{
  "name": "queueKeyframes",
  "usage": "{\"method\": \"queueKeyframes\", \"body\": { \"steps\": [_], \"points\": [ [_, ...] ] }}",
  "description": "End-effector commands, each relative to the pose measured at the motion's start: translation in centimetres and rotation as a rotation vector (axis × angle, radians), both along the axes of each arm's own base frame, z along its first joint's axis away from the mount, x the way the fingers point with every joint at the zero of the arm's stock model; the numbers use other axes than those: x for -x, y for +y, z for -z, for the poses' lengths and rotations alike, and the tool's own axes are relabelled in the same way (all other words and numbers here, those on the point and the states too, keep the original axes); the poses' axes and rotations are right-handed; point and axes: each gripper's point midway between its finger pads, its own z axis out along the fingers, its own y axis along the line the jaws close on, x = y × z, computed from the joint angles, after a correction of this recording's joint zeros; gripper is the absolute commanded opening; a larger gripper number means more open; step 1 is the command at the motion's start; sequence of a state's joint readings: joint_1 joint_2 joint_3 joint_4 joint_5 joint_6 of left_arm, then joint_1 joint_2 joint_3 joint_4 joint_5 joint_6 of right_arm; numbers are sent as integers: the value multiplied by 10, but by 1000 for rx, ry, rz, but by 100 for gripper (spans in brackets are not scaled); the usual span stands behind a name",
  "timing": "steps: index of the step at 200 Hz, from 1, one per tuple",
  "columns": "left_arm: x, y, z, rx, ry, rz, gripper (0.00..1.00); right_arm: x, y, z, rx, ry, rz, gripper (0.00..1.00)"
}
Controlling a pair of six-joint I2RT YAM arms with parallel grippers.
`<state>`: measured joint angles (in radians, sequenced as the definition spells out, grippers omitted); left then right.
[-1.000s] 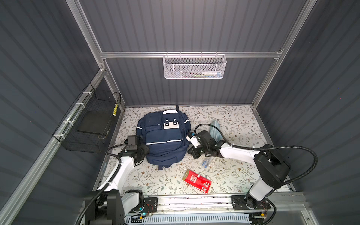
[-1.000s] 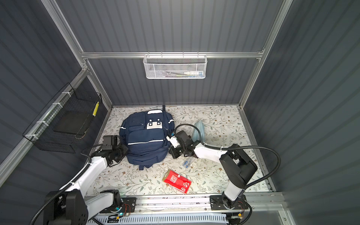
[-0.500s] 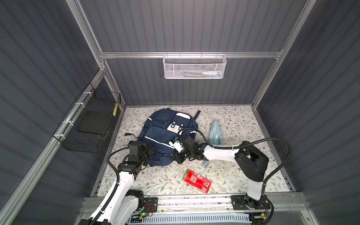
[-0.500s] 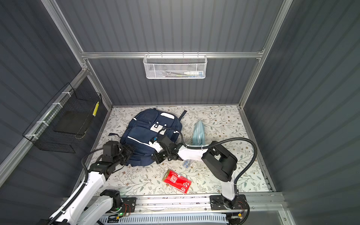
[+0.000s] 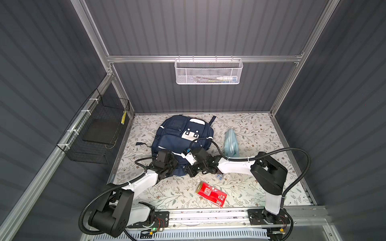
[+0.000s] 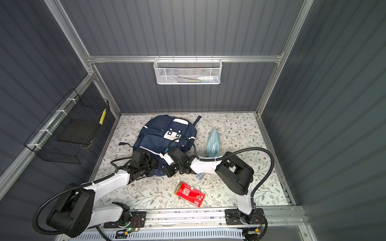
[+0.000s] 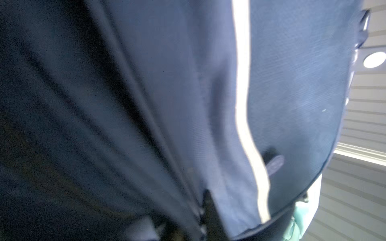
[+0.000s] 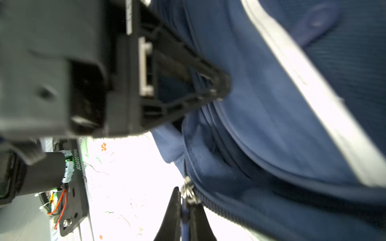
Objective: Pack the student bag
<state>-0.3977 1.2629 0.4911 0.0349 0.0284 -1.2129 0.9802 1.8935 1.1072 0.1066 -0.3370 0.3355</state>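
— What is hanging on the left wall?

— A black wire basket is hanging there, and a flat dark slab is lying inside it.

— And moving in from there?

— The left gripper is resting on the near end of the student bag. Its two fingers are squeezing together on a fold of the navy fabric. It is closed and pinching the bag itself.

— Where is the bag sitting?

— It is lying flat on the floral table, toward the back and left of the middle. Its white patch is facing up.

— What is the right gripper doing?

— The right gripper is meeting that same near end, just beside the left one. Its fingers are pressing shut on the blue tab of a zip pull at the bag's edge.

— What is lying further right?

— A red packet is lying near the front rail, apart from the bag. A small clear packet is showing beside the right arm. A light-blue pouch is lying near the bag's right side without touching it. A white mesh basket is hanging on the back wall; its contents are showing too small to name.
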Motion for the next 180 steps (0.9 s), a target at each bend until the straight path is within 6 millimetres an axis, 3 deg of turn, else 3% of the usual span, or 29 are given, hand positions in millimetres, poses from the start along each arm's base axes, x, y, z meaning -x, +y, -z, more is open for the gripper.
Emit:
{"method": "queueKeyframes", "body": {
  "steps": [1,34,54,72,118,139,180],
  "points": [
    [1,22,-22,-130,-29,-4,0,-7,-13,-16,-15,-46,28,0],
    [21,95,-27,-250,5,-126,0,-52,-76,7,87,-11,183,0],
    [32,117,-16,-263,48,-154,0,-81,-108,13,141,-26,246,0],
    [33,117,-9,-218,63,-154,0,-105,-133,18,198,-29,303,0],
    [27,120,-20,-241,45,-154,0,-147,-185,30,293,-31,486,0],
    [29,121,-15,-246,57,-153,0,-156,-191,27,288,-66,499,1],
    [31,127,-24,-281,42,-155,0,-184,-204,32,336,-97,558,5]
  ]
}}
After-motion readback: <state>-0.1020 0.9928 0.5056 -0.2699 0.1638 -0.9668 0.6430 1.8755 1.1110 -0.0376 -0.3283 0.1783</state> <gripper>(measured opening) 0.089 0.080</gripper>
